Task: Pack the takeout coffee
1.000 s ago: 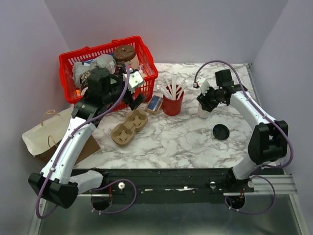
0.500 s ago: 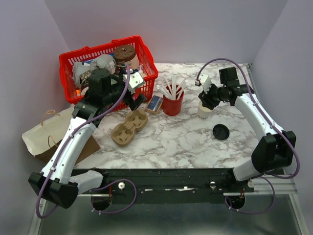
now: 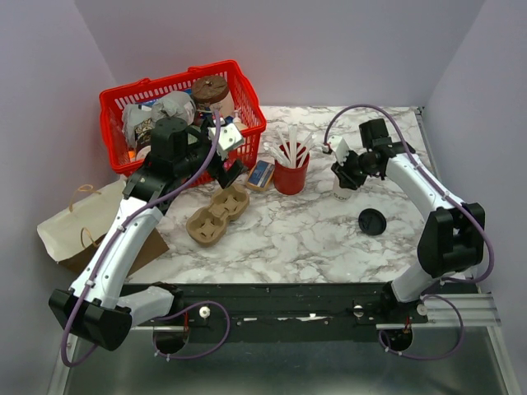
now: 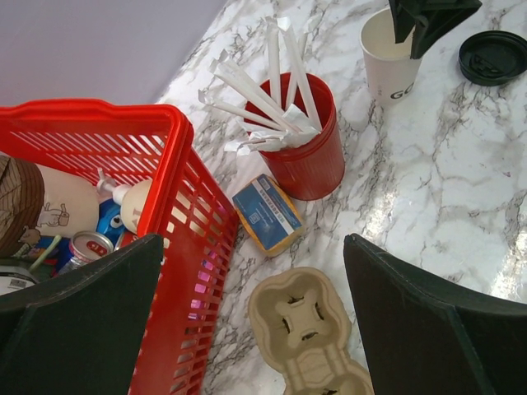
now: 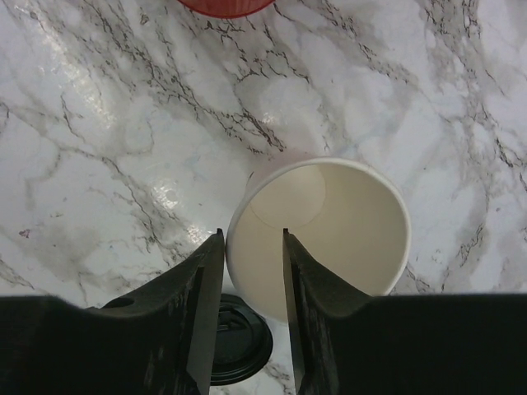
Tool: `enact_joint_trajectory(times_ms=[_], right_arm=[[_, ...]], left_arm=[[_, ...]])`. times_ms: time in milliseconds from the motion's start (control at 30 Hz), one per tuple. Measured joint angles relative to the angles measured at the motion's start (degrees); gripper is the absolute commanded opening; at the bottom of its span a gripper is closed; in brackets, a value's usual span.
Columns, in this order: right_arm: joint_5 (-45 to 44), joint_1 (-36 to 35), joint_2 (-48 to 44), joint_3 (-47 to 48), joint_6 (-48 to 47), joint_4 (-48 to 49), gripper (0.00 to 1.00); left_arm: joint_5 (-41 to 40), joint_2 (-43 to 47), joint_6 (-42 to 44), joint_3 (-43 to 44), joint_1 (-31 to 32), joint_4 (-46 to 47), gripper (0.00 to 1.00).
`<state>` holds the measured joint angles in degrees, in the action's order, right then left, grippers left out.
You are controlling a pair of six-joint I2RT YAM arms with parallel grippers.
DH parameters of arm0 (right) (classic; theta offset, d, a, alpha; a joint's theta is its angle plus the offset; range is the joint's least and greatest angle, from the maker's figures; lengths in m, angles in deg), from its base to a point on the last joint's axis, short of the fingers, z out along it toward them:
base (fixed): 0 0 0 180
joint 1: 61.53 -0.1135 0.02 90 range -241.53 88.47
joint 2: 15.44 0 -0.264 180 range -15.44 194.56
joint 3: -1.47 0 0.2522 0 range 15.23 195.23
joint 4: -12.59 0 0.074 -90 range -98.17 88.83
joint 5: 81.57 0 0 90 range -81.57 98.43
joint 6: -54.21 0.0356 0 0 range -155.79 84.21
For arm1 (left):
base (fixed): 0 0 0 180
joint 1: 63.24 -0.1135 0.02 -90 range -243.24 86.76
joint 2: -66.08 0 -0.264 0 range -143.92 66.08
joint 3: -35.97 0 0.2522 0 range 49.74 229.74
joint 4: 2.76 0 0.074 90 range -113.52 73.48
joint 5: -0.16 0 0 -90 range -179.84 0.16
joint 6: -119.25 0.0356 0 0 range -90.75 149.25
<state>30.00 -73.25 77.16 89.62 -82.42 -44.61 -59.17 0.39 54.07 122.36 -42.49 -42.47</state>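
The takeout coffee cup (image 5: 346, 222) stood upright and open-topped on the marble table (image 3: 313, 239), at the right rear, just right of the red cup (image 4: 300, 156) of white paper-wrapped straws. Its inside looked empty and dry. Its black lid (image 3: 372, 221) lay off it, flat on the table a little nearer the arms. The right fingers (image 5: 202, 296) came down over the cup's near wall with one finger outside and one inside the mouth, which suits a rim pinch: the thin paper wall offers a firmer hold than the wide, soft body. They stood part-spread, the outer finger close against the wall and a gap showing before the inner one, so the wall did not look nipped yet. The left fingers (image 4: 82, 304) hung spread wide and empty above the corner of the red basket (image 4: 99, 111). Below them lay the pulp cup carrier (image 4: 309, 333), probably so that arm could steady or take the carrier once the cup arrived. A small blue-and-yellow packet (image 4: 265, 216) lay between the carrier and the red cup. The brown paper bag (image 3: 74, 226) lay at the table's left edge, likely the final place for packing. The cup probably needed its lid before it went into a carrier well.
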Motion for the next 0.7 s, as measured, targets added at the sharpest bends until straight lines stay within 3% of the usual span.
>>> enact_joint_trajectory(times_ms=[100, 233, 500, 700], right_arm=[[-0.2, -0.2, 0.0, 0.0, -0.4, -0.2, 0.28], [-0.2, -0.3, 0.0, -0.4, -0.9, -0.5, 0.24], [-0.3, -1.1, -0.2, -1.6, -1.3, -1.7, 0.01], [-0.2, -2.9, -4.0, -3.5, -2.8, -2.9, 0.01]], left_arm=[[0.0, 0.1, 0.0, -0.3, 0.0, 0.0, 0.98], [0.0, 0.2, 0.0, -0.5, 0.0, -0.1, 0.98], [0.0, 0.9, 0.2, -1.1, 0.0, -0.1, 0.98], [0.0, 1.5, 0.3, -2.2, 0.0, 0.0, 0.98]])
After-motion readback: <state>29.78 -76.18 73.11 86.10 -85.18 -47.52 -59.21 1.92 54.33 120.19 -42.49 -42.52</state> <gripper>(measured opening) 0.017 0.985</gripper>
